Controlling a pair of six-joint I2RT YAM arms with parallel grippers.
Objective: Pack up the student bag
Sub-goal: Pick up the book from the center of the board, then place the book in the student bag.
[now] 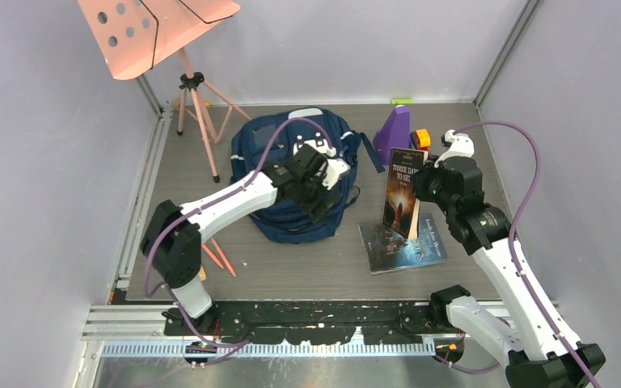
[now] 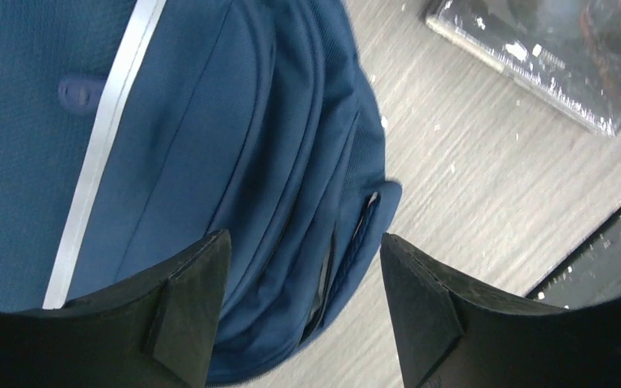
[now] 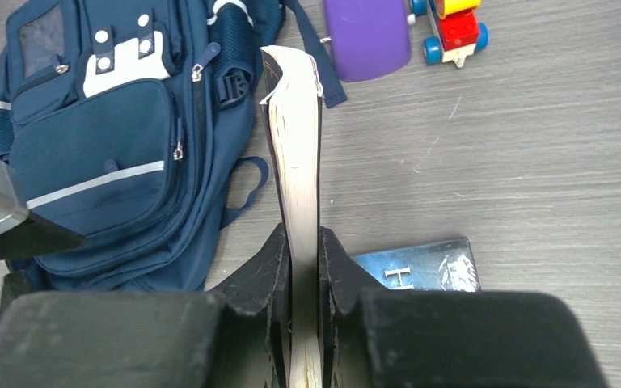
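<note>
A large navy blue fabric backpack with white reflective stripes point(image 1: 287, 226) is seen lying flat, front pockets upward, on the left-centre part of the grey wood-grain worktop point(image 1: 307, 271). The left gripper point(image 2: 303, 267) is poised over the bag's near-right edge. Its jaws are spread wide with nothing clamped, and the bag's zippered seams lie just below the gap. The right gripper point(image 3: 301, 246) is closed narrowly on a dark-covered paperback book point(image 3: 297, 145), which is held upright on its edge just to the right of the bag (page edges toward the wrist camera). A second, glossy dark book point(image 1: 400, 246) is lying flat on the worktop beneath it.

The backpack is judged to be soft and limp, and probably light if little has been packed. Its fabric can be expected to fold, bunch and slide on the smooth worktop rather than lift as one piece. A hold is best taken on the stiffer piped zipper edge near the left jaws, with a firm pinch of that lip, so that the mouth can be raised for the book. The straps and the flat pocket panels are judged poor places to grip. Whether the main compartment is already unzipped cannot be told.
</note>
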